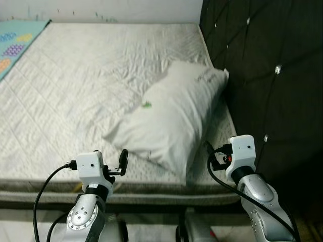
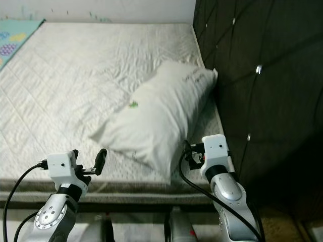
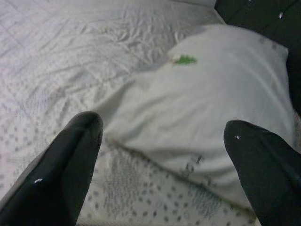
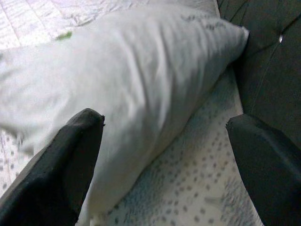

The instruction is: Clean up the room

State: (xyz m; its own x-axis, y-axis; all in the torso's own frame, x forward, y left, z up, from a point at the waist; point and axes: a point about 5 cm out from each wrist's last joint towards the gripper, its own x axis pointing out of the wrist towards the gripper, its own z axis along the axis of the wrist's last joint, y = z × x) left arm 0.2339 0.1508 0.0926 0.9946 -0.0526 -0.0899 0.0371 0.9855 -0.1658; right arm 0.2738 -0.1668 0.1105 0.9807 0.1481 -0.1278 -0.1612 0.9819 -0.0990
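Note:
A white pillow (image 1: pixel 171 113) with a small green mark lies askew on the bare quilted mattress (image 1: pixel 75 91), its far corner against the dark headboard. My left gripper (image 1: pixel 112 166) hovers open at the mattress's front edge, just short of the pillow's near left corner (image 3: pixel 211 103). My right gripper (image 1: pixel 212 155) is open too, close to the pillow's near right side (image 4: pixel 141 70), between pillow and headboard. Nothing sits between either pair of fingers.
A dark tufted headboard (image 1: pixel 267 75) runs along the right side of the bed. A colourful play mat (image 1: pixel 15 43) lies beyond the mattress at the far left. The mattress's front edge (image 1: pixel 151 189) is right below my arms.

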